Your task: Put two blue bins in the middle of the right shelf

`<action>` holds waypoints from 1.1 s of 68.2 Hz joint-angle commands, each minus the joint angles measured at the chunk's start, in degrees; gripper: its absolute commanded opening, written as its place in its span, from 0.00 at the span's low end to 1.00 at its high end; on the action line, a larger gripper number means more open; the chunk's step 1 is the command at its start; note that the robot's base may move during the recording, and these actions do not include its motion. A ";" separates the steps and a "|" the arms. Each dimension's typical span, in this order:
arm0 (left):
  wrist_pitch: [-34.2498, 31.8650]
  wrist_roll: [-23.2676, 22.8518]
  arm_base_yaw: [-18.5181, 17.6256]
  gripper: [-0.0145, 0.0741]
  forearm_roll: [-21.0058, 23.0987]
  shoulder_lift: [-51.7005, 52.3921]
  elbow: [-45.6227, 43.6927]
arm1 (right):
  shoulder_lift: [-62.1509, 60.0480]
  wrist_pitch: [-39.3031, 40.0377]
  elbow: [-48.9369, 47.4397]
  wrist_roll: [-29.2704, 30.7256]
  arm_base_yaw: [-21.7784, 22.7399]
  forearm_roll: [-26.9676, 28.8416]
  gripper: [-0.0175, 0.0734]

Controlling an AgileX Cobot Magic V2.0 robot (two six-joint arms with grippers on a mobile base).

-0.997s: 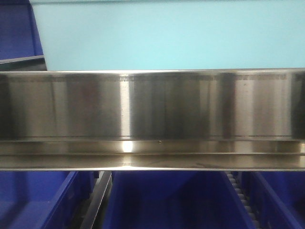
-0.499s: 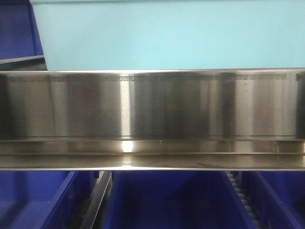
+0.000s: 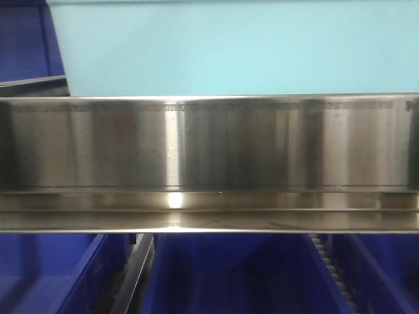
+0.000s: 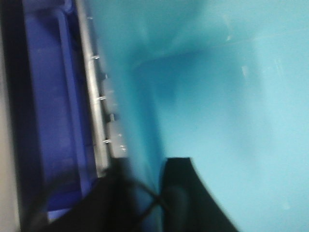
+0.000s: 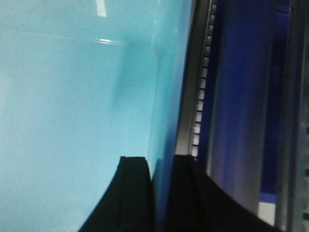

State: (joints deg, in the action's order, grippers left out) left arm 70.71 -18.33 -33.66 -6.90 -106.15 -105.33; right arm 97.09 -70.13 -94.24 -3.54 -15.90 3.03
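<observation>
The light blue bin (image 3: 229,49) sits up high, just above the long shiny steel shelf edge (image 3: 209,163). It fills the top of the front view, almost from the left corner to the right edge. Dark blue bins (image 3: 229,275) sit under the shelf edge.

The left gripper (image 4: 145,169) has one finger inside the bin wall and one outside. The picture is blurry, but it looks pinched on the wall. The right gripper (image 5: 158,162) is pinched on the other side wall the same way.

I think the bin is stiff plastic, smooth and a bit slippery. It looks empty, so it is likely light. The thin top walls are the good place to hold. Both sides should stay level so it does not tip or slip out.
</observation>
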 commanded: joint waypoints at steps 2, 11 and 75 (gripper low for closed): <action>-0.75 0.14 -0.30 0.04 1.08 0.03 -0.43 | -0.04 0.17 -0.38 0.43 -0.15 -0.09 0.03; -0.75 0.14 -0.30 0.04 1.08 0.25 -0.43 | -0.14 0.17 -0.38 0.40 -0.15 -0.09 0.03; -0.75 0.14 -0.41 0.04 -1.14 13.80 -16.63 | -15.00 2.68 -13.84 0.29 -0.15 0.16 0.03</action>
State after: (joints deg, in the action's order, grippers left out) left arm 71.40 -18.70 -33.66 -8.91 -93.50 -120.93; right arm 82.60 -68.67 -107.61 -3.78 -16.10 4.26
